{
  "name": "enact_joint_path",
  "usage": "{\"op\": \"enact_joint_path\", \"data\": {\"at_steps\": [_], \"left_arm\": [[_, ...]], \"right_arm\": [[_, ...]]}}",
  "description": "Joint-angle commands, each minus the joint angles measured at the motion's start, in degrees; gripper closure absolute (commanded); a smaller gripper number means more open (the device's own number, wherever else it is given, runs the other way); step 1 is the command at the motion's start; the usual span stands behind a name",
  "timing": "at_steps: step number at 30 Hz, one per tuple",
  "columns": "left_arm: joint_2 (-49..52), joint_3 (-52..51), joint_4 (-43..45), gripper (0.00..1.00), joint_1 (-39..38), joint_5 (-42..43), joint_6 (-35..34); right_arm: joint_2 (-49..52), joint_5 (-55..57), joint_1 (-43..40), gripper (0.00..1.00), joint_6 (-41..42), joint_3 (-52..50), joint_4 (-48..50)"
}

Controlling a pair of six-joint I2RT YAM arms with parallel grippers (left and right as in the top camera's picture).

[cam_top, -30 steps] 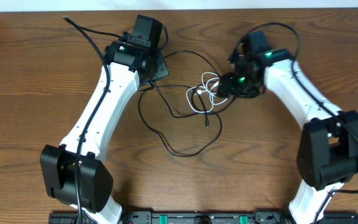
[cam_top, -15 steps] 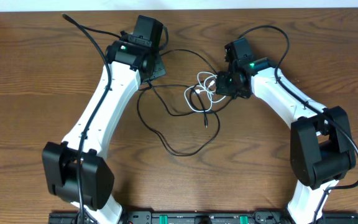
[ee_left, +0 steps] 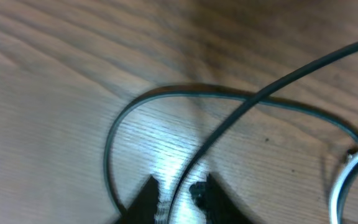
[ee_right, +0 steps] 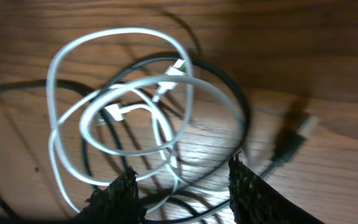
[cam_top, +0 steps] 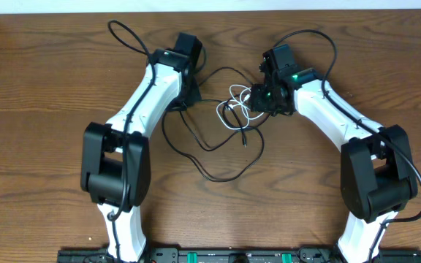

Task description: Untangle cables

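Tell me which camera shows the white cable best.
The right wrist view: the white cable fills the frame in loops, its crossings with the black cable clear. Overhead shows it small and partly hidden. The left wrist view catches only a blurred sliver at the right edge.

1. The left arm (cam_top: 143,98) is reaching from the near edge toward the far middle, its white link slanting right.
2. Its wrist is bending over, and the left gripper (ee_left: 178,198) is pointing downward.
3. Those fingertips (ee_left: 146,194) are sitting only slightly parted, with a narrow gap between them.
4. The right arm (cam_top: 335,109) is stretching from the near right toward the far middle, slanting left.
5. The right gripper (ee_right: 185,190) is angling down, its jaws standing well apart.
6. Both grippers are sitting near each other, not touching.
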Motion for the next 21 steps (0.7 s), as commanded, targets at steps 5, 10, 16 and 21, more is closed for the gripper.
{"op": "enact_joint_path", "data": {"at_steps": [5, 10, 16, 21], "left_arm": [[2.14, -0.68, -0.17, 0.42, 0.28, 9.38, 4.68], [-0.26, -0.09, 1.75, 0.38, 0.35, 20.70, 16.22], [-4.70, 0.20, 2.73, 0.30, 0.33, 31.89, 25.53], [-3.63, -0.07, 2.75, 0.30, 0.22, 31.87, 25.53]], "right_arm": [[0.55, -1.53, 2.73, 0.53, -1.36, -0.33, 2.89], [0.55, -1.51, 3.74, 0.53, -1.29, -0.35, 3.58], [0.55, 0.00, 3.19, 0.51, 2.67, -0.33, 3.26], [0.55, -0.04, 1.25, 0.51, 5.38, -0.35, 2.75]]}}
